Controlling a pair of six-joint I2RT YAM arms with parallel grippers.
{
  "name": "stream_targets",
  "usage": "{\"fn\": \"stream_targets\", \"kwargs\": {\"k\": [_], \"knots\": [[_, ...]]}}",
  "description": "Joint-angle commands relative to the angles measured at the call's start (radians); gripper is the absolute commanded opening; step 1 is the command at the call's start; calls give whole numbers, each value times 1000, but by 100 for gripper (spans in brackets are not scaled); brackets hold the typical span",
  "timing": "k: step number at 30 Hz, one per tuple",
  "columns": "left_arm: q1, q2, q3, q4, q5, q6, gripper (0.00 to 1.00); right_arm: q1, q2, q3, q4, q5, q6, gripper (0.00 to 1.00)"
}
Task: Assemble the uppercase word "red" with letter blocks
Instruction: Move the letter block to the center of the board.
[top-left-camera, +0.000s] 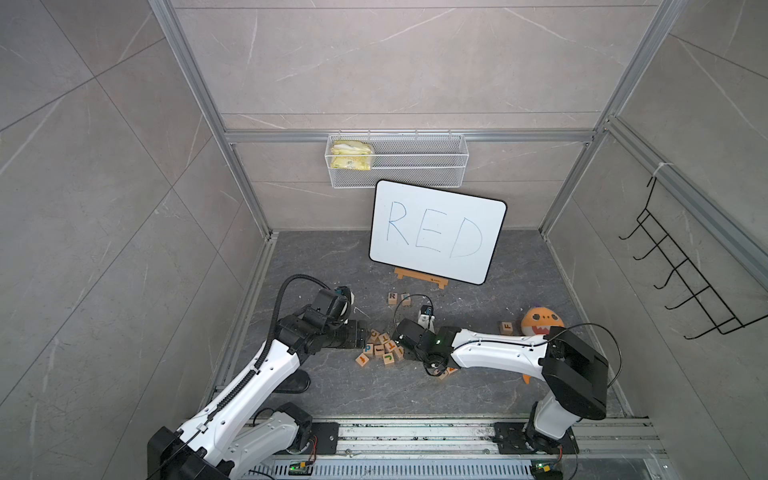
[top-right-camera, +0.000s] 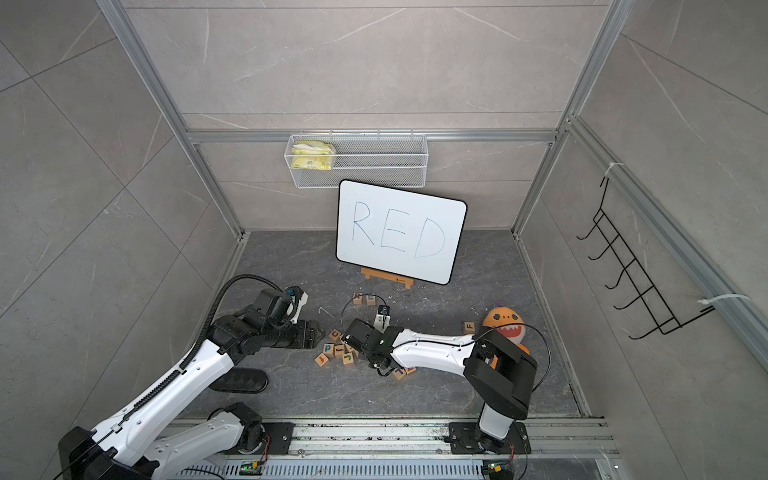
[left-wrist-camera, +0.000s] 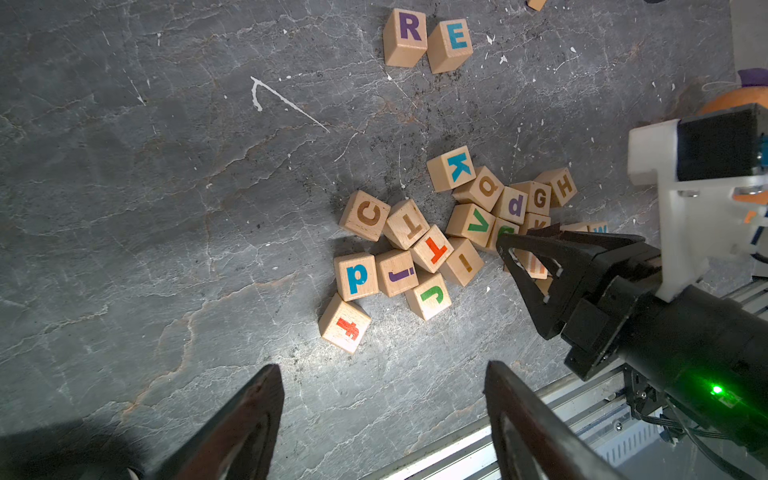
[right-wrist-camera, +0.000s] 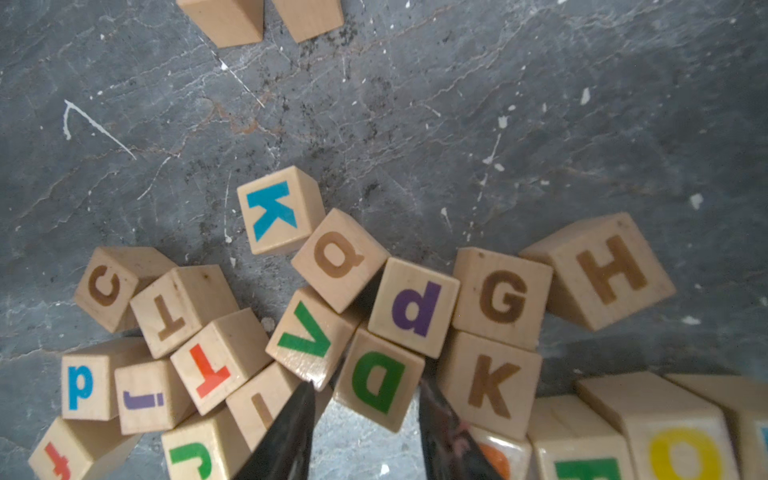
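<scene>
block d (right-wrist-camera: 378, 382) pale wooden cube, green letter, crowded among scattered blocks (left-wrist-camera: 395, 249)

Pale wooden letter blocks (left-wrist-camera: 357, 276) — purple R (left-wrist-camera: 405, 37), teal E (left-wrist-camera: 451, 43), green D (right-wrist-camera: 378, 380) — on dark grey, white-veined floor (left-wrist-camera: 166, 187).

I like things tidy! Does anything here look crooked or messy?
The whiteboard sits crooked on its little wooden stand, tilted to one side. Most letter blocks lie in a jumbled heap, some tipped against each other. Only the R block and E block stand side by side, apart from the heap.
</scene>
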Motion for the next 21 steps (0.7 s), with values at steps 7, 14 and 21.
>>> {"fn": "stream_targets", "kwargs": {"k": [7, 14, 21], "knots": [[-3, 3, 25, -6, 2, -7, 80, -14, 45, 25, -17, 46, 38, 43], [-4, 8, 28, -8, 2, -9, 79, -17, 62, 26, -18, 42, 41, 43], [-4, 6, 27, -8, 4, -9, 80, -17, 68, 26, -21, 22, 41, 42]]}}
